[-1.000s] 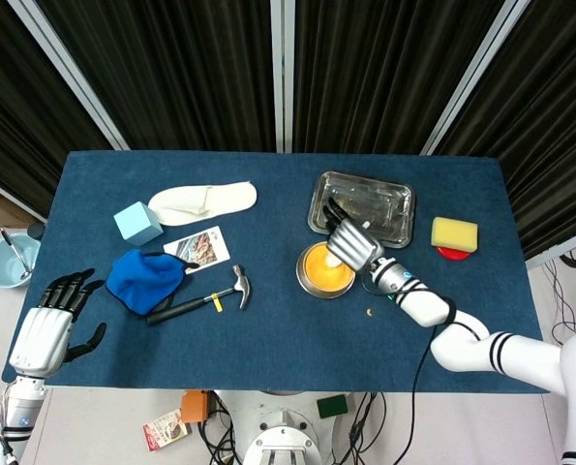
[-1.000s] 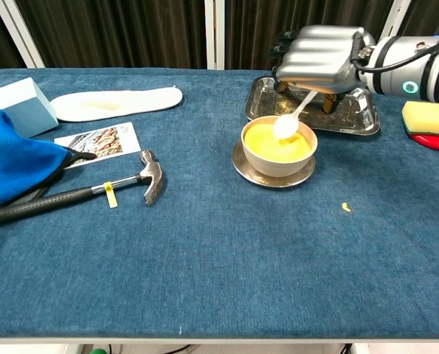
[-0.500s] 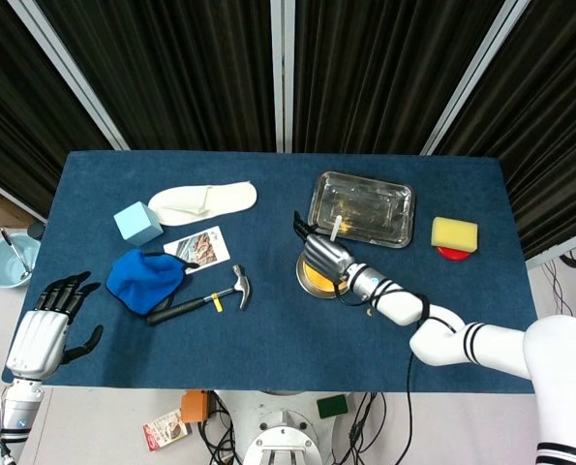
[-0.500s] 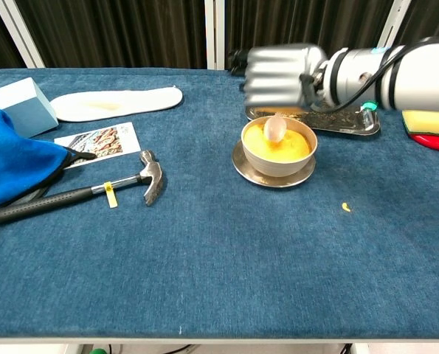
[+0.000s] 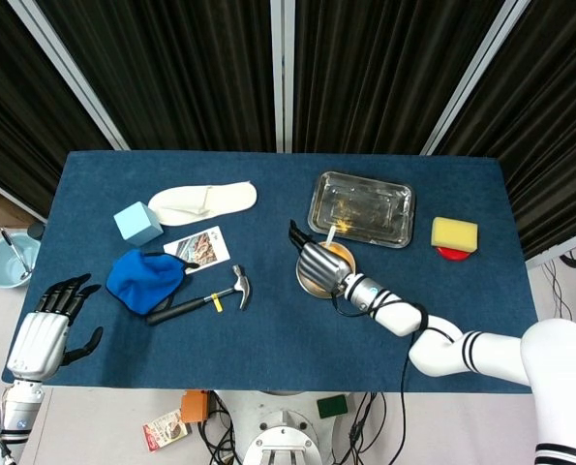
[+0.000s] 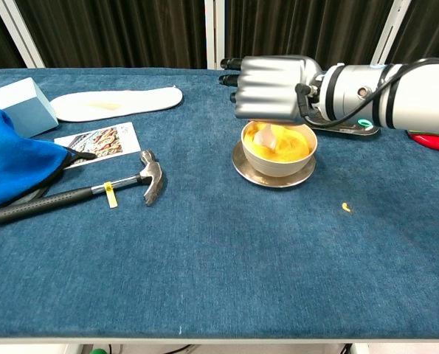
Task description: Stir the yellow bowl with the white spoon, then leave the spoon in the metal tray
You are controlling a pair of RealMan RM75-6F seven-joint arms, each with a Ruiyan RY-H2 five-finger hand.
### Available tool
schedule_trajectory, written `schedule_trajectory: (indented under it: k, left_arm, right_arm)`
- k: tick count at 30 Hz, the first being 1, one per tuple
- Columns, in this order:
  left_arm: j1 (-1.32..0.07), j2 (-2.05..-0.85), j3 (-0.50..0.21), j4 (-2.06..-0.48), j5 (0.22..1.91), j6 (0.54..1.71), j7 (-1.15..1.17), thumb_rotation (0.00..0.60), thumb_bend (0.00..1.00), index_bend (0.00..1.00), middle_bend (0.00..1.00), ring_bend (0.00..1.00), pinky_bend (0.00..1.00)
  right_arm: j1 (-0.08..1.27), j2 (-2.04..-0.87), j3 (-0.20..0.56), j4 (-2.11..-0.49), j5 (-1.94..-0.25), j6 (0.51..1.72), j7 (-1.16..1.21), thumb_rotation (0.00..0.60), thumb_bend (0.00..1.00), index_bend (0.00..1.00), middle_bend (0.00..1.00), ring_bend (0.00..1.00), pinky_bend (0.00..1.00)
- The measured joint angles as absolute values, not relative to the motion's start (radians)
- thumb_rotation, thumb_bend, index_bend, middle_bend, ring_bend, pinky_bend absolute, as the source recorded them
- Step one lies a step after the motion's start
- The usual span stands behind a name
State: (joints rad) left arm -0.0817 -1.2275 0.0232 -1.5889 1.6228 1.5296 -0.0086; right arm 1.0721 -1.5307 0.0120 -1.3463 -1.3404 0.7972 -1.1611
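Observation:
The yellow bowl [image 6: 278, 151] [image 5: 338, 259] stands on a saucer right of the table's middle. My right hand [image 6: 269, 88] [image 5: 317, 262] hovers over the bowl's left side and grips the white spoon [image 6: 264, 137], whose scoop dips into the yellow content. In the head view the spoon's handle [image 5: 330, 235] sticks up behind the hand. The metal tray [image 5: 361, 207] [image 6: 355, 127] lies just beyond the bowl and holds nothing. My left hand [image 5: 44, 329] hangs open over the table's front left corner, away from everything.
A hammer [image 6: 79, 193], a blue cloth [image 6: 16, 166], a photo card [image 6: 97, 140], a light blue block [image 6: 23, 105] and a white slipper [image 6: 119, 102] fill the left half. A yellow sponge on a red disc [image 5: 454, 235] lies right of the tray. A small crumb [image 6: 345, 207] lies near the bowl.
My right hand has swung leftward from the tray side across the bowl, carrying the spoon, and lowered its scoop into the yellow content. The left hand has barely moved.

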Motion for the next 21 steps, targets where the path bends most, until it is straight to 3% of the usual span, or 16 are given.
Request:
schedule_trajectory:
  k: [11, 21]
  left_arm:
    - [-0.079, -1.224, 0.026, -1.599, 1.625, 1.531, 0.002, 0.533, 0.33, 0.17, 0.09, 0.11, 0.13]
    - [-0.085, -1.219, 0.024, -1.627, 1.631, 1.524, 0.029, 0.535, 0.33, 0.17, 0.09, 0.11, 0.13]
  right_arm:
    - [0.996, -1.527, 0.024, -1.360, -1.310, 0.855, -0.972, 0.600, 0.55, 0.72, 0.34, 0.10, 0.10]
    - [0.934, -1.526, 0.087, -1.336, -1.248, 0.894, -0.721, 0.600, 0.55, 0.72, 0.34, 0.10, 0.09]
